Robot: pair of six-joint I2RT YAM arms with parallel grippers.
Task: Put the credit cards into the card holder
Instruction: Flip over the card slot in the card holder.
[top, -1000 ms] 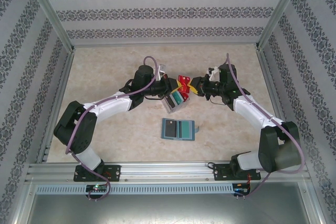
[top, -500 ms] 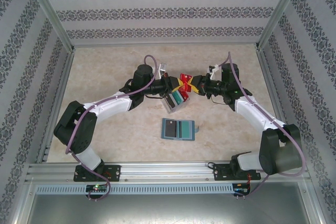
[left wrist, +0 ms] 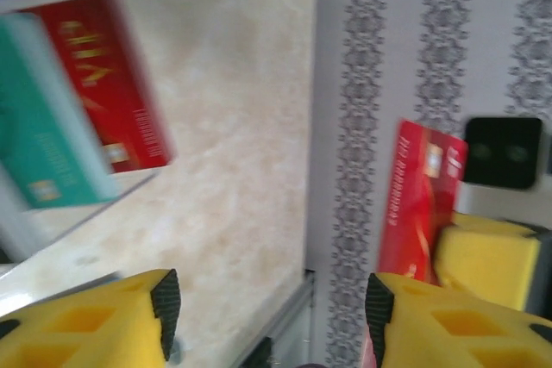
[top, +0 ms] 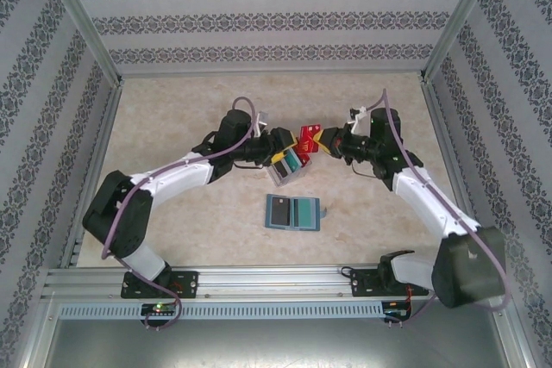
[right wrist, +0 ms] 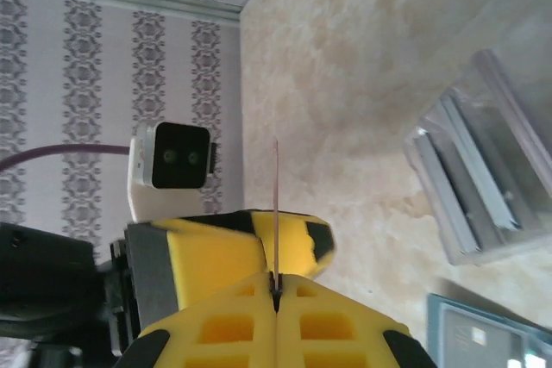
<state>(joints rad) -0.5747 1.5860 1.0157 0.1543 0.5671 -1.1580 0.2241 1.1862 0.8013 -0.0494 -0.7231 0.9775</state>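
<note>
Red credit card (top: pixel 308 138) is pinched by the right gripper (right wrist: pixel 276 286), edge-on in its wrist view. Left gripper (left wrist: pixel 272 299) gapes empty just left of it; overhead, the card holder (top: pixel 293 212) lies open nearer.

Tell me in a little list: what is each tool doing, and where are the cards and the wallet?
left tool: open, holding nothing
right tool: shut on a red card
clear tray: holds a teal card and a second red card
wallet: lying open on the table, dark card inside
</note>
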